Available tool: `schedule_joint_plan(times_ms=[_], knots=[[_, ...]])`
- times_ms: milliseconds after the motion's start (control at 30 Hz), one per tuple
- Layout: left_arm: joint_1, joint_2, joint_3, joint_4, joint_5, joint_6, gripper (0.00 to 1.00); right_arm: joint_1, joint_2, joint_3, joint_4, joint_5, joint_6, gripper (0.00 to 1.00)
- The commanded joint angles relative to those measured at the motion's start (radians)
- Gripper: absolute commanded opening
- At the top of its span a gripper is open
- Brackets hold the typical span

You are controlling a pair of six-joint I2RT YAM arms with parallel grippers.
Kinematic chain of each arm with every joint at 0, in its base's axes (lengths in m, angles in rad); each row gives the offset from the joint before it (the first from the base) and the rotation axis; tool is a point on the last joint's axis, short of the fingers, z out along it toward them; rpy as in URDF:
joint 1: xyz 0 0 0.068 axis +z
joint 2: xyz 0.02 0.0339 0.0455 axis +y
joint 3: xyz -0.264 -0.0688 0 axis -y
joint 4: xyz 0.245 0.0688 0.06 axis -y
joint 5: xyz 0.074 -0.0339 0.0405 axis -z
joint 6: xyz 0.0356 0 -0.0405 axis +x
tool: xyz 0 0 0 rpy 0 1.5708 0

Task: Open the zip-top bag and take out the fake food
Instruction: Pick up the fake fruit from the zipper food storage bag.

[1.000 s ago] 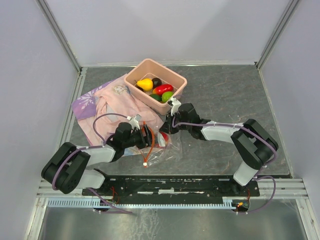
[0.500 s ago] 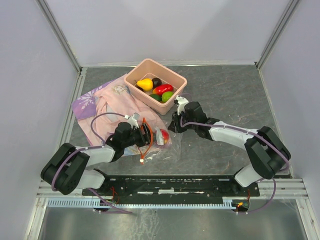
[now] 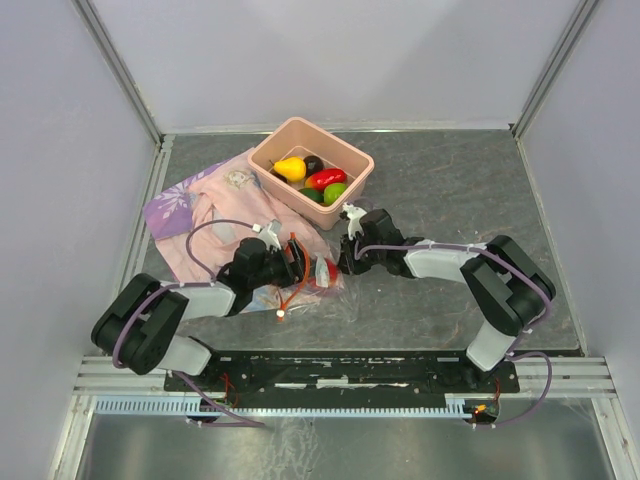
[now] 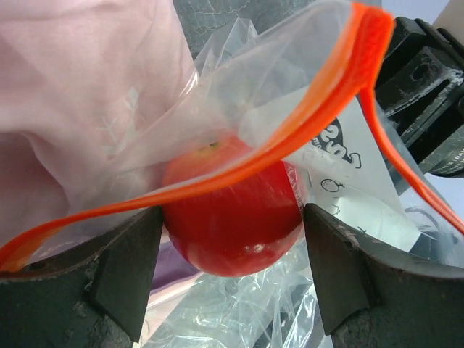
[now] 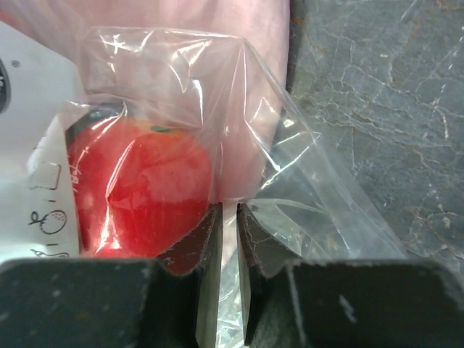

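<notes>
The zip-top bag [image 3: 312,285] lies crumpled between my two grippers, its orange-red zip strip [image 4: 319,101] pulled open. One red fake fruit [image 4: 232,217] sits inside it and also shows in the right wrist view [image 5: 138,196]. My left gripper [image 3: 297,265] reaches into the bag's mouth, and its open fingers [image 4: 123,268] sit on both sides of the red fruit. My right gripper [image 3: 345,262] is shut on a fold of the bag's clear plastic [image 5: 239,145] at the far side. Other fake food, yellow [image 3: 291,167], red, green and dark, lies in the pink tub [image 3: 355,158].
The pink-and-purple cloth [image 3: 205,210] lies under and left of the bag. The tub stands just behind the grippers. The white slider [image 3: 280,315] hangs on the strip towards the near edge. Grey tabletop [image 3: 450,190] spreads right; walls surround it.
My left gripper has pushed further forward into the bag, around the red fruit. My right gripper pulled back slightly, then returned to the bag's far edge. The slider end shifted left.
</notes>
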Motion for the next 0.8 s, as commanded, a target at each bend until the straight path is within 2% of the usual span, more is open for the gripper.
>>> schedule_joint_plan(times_ms=[0, 233, 467, 767], knots=[[0.002, 0.038, 0.046, 0.099, 0.033, -0.035, 0.84, 0.015, 0.006, 0.052, 0.089, -0.082, 0.004, 0.21], [0.0, 0.027, 0.041, 0.109, 0.054, -0.042, 0.85, 0.03, 0.05, 0.058, 0.183, -0.135, 0.082, 0.21], [-0.002, -0.008, 0.009, 0.11, 0.054, -0.041, 0.91, 0.039, 0.063, 0.06, 0.226, -0.147, 0.122, 0.22], [-0.004, -0.042, -0.009, 0.1, 0.06, -0.041, 0.91, 0.041, 0.073, 0.057, 0.267, -0.167, 0.159, 0.22]])
